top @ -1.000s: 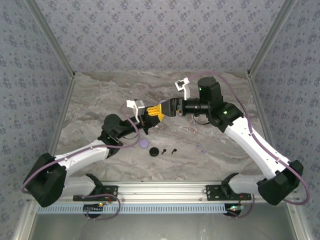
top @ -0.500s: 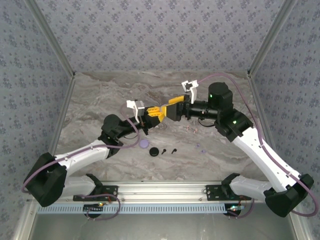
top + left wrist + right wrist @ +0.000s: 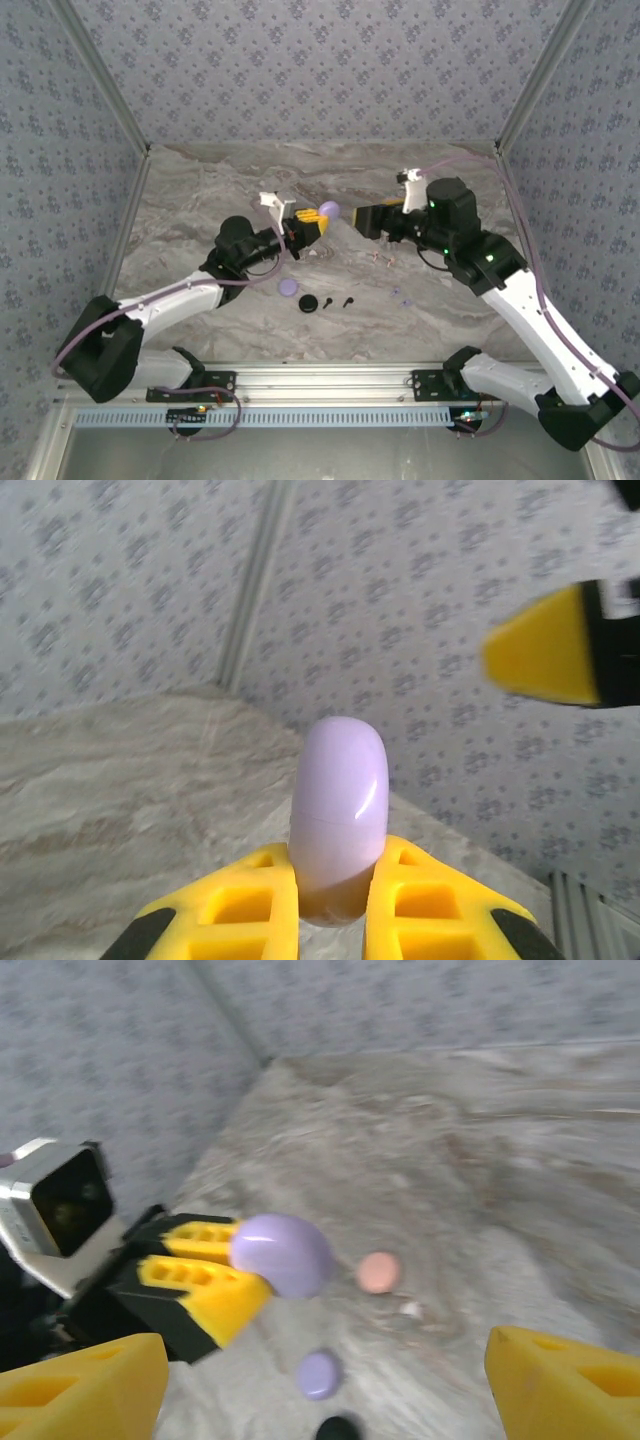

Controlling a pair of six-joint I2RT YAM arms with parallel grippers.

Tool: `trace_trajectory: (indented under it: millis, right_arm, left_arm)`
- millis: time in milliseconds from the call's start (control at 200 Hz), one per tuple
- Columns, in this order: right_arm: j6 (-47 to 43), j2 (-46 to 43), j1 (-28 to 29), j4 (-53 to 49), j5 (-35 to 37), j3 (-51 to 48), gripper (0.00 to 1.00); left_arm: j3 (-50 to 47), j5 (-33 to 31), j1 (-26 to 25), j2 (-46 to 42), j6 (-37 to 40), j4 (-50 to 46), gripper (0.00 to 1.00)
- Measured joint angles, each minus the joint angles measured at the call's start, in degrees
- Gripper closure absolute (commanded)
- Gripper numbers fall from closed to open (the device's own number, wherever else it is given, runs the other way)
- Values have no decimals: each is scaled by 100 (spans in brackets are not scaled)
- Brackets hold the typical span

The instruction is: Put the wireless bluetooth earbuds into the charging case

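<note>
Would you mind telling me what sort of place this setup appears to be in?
Probably a lab data-collection booth rather than a home. Patterned wall panels enclose a marble-look tabletop, and the left arm and right arm are bolted to an aluminium rail at its near edge.

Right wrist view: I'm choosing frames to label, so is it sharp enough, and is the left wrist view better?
Right wrist view: soft throughout, the marbled tabletop smeared and the small pink round disc fuzzy. Left wrist view: the glossy lilac oval case is crisp with a bright glare streak, the wallpaper behind blurred.
</note>
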Motion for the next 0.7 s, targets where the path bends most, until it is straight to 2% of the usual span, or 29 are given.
trace_trajectory:
  millis: [130,250,495,665,700]
  right_arm:
    - [385,-321,-199,-597,863,-393,13]
    - [654,-608,-308,-968,1246,-872,12]
    - [863,-1283,-579,-1473,1480,-1209,12]
    - [863,-1414,-686,-1626,1491,-1209,12]
    - [863,-1414,-697,-1644,1491,-1211,12]
  left_arm:
    - [328,-72,232,581,-264,-533,100]
    - [826,-136,315,1268,-337,-1196,100]
    - [1987,-264,317,2780,-431,-2192,100]
    - [2688,-236,341,3709,-501,-2614,100]
    - [2809,-212,356,3858,-520,-2673,97]
